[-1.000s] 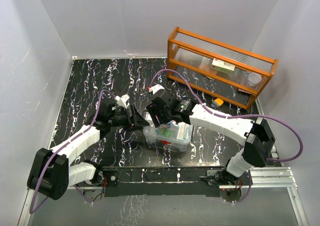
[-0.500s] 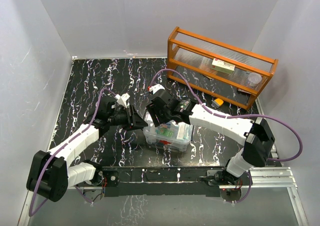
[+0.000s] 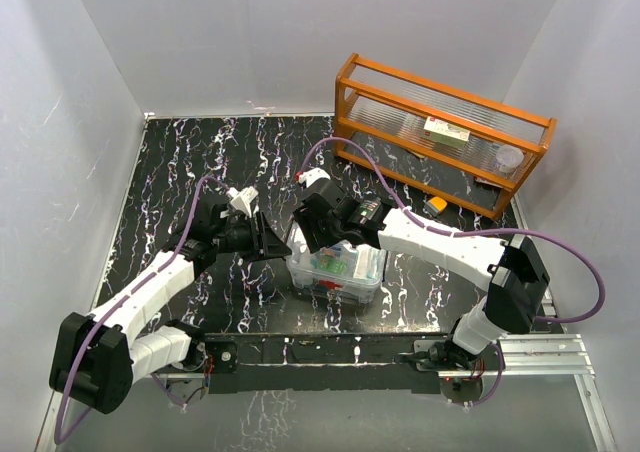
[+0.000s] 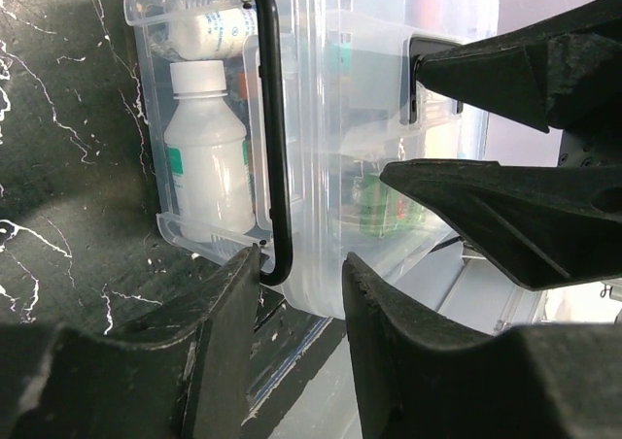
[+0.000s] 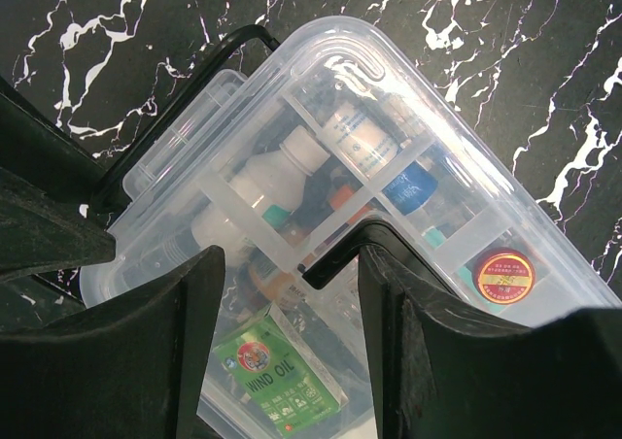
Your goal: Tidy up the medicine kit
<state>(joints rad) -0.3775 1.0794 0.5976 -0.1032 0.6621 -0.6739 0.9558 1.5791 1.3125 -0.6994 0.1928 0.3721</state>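
Observation:
The medicine kit (image 3: 337, 271), a clear plastic box with a clear lid, sits at the front middle of the black marbled table (image 3: 190, 162). My left gripper (image 3: 273, 238) is open at its left end. In the left wrist view the kit (image 4: 330, 118) fills the frame, and the lower end of its dark handle (image 4: 273, 118) and the box corner lie between my open left gripper (image 4: 299, 264). My right gripper (image 3: 318, 234) hovers open over the lid. The right wrist view shows the kit (image 5: 457, 167) with a white bottle (image 5: 277, 167), a green box (image 5: 282, 383) and a red tin (image 5: 503, 274) under my right gripper (image 5: 292, 256).
An orange wooden rack (image 3: 445, 122) stands at the back right, holding a white box (image 3: 447, 132) and a round container (image 3: 510, 158). A small yellow item (image 3: 436, 206) lies in front of it. White walls close in the table on three sides.
My left arm has shifted slightly left and toward the front, its gripper staying at the kit's left end. The right arm and the kit have not visibly moved.

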